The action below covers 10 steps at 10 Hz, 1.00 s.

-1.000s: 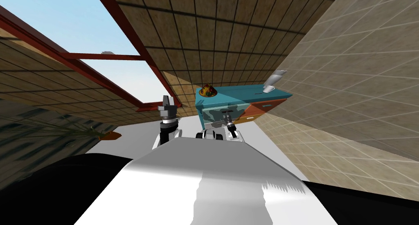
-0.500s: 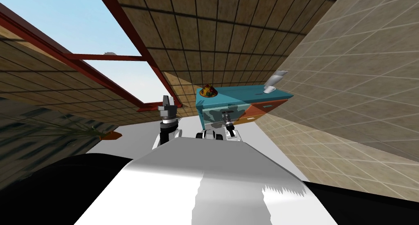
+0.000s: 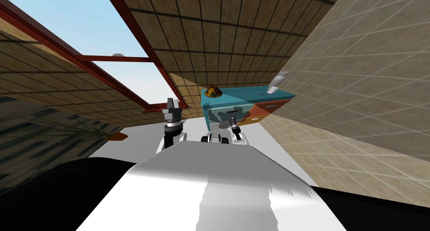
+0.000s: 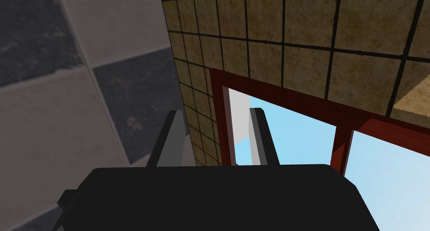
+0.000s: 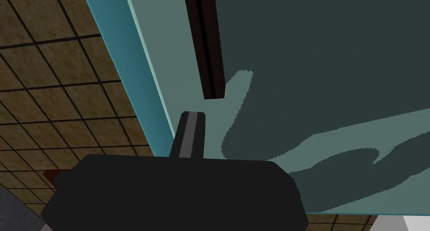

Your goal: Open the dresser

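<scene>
The dresser (image 3: pixel 241 99) stands ahead against the tiled wall, with a teal top, a pale teal front panel and orange-brown drawers on its right. My right gripper (image 3: pixel 231 121) is low in front of that panel. In the right wrist view its fingers (image 5: pixel 192 117) are pressed together with nothing between them, pointing at the panel (image 5: pixel 319 73). The end of a dark bar handle (image 5: pixel 208 48) lies just beyond the tips, apart from them. My left gripper (image 3: pixel 170 103) is raised to the left, away from the dresser, its fingers (image 4: pixel 260 132) apart and empty.
A colourful cone-shaped ornament (image 3: pixel 213 91) and a white figure (image 3: pixel 277 82) stand on the dresser top. A red-framed window (image 3: pixel 105 60) is on the wall behind the dresser, further left, with a potted plant (image 3: pixel 115 135) below it. A pale tiled wall (image 3: pixel 357 94) runs along the right.
My right gripper's fingers have closed on nothing. The whole head picture has shifted a little, so I have moved slightly. The left arm has stayed put.
</scene>
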### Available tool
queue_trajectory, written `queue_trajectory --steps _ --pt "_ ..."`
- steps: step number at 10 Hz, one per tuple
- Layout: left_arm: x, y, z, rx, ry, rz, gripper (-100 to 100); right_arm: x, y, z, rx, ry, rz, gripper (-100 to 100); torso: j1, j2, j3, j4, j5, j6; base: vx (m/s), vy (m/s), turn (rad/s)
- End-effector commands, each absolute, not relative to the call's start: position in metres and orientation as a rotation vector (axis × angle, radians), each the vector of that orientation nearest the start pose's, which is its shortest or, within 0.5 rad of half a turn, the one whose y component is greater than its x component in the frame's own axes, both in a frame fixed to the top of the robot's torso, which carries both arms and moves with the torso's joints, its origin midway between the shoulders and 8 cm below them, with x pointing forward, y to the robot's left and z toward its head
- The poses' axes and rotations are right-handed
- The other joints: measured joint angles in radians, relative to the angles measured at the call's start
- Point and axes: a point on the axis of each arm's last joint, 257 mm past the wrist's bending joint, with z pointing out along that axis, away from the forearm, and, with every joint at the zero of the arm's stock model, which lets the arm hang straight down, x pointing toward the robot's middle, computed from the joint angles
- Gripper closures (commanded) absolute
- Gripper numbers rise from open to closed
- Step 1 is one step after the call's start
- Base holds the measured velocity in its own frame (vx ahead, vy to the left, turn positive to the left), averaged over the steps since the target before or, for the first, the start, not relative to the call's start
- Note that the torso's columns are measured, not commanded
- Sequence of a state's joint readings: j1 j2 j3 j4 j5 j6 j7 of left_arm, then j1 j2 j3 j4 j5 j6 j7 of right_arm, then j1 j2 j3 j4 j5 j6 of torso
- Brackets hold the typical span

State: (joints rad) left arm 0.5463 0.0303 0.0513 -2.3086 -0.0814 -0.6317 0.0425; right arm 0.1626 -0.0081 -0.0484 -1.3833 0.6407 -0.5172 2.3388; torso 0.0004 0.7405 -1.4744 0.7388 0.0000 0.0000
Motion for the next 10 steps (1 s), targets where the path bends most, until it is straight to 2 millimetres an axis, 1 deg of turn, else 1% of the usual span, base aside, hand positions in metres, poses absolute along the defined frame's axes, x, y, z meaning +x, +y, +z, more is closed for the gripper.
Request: queue_trajectory --steps 1,2,7,10 --pt "0.312 0.277 0.046 -0.491 0.603 -1.258 0 0.47 -0.199 -0.291 -1.119 1.098 -0.948 100 -0.001 -0.002 -0.001 -0.001 0.0 0.0 -0.107 -0.031 -0.003" --pt "0.312 0.277 0.046 -0.491 0.603 -1.258 0 0.469 -0.208 -0.292 -1.145 1.087 -0.961 -100 0.001 -0.009 -0.005 -0.002 0.0 0.0 -0.022 -0.004 0.002" --pt "0.312 0.277 0.046 -0.491 0.603 -1.258 0 0.465 -0.241 -0.298 -1.242 1.045 -1.011 -100 -0.001 -0.002 -0.001 -0.001 0.0 0.0 0.038 0.007 0.001" --pt "0.312 0.277 0.046 -0.492 0.603 -1.258 0 0.46 -0.243 -0.305 -1.246 1.051 -1.011 -100 0.001 -0.007 -0.004 -0.002 0.0 0.0 0.16 0.023 0.007"
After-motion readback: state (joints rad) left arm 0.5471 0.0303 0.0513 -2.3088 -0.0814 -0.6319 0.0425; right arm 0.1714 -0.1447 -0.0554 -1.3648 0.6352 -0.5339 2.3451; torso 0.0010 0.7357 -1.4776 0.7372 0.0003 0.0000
